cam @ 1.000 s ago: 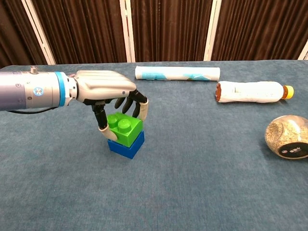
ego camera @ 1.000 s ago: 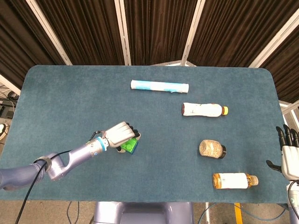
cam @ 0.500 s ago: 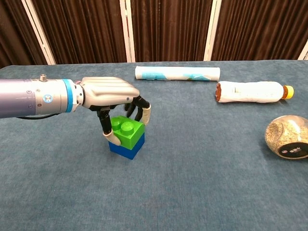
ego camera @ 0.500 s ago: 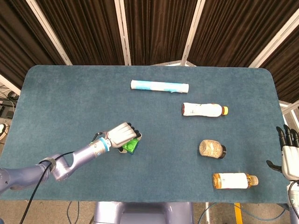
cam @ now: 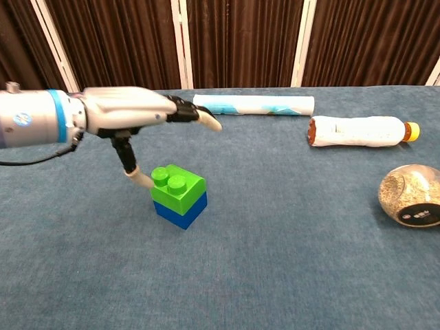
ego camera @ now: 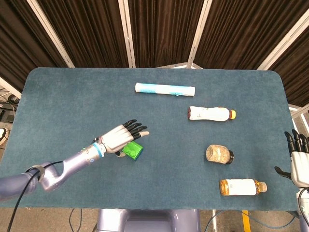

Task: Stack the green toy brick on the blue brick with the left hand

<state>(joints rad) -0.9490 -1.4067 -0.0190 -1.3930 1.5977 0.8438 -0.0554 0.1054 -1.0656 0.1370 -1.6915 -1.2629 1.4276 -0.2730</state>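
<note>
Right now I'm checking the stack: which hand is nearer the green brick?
Left. The left hand hovers open just above the green brick; the right hand is far off.

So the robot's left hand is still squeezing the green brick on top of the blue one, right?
Not quite. The left hand has let go, fingers spread above the green brick. The chest view shows it. The green brick does sit on the blue brick.

The left hand [cam: 127, 113] hangs flat with fingers [ego camera: 134, 126] spread and extended, thumb pointing down, holding nothing. The right hand [ego camera: 299, 158] is held level above the table's edge, fingers forward.
</note>
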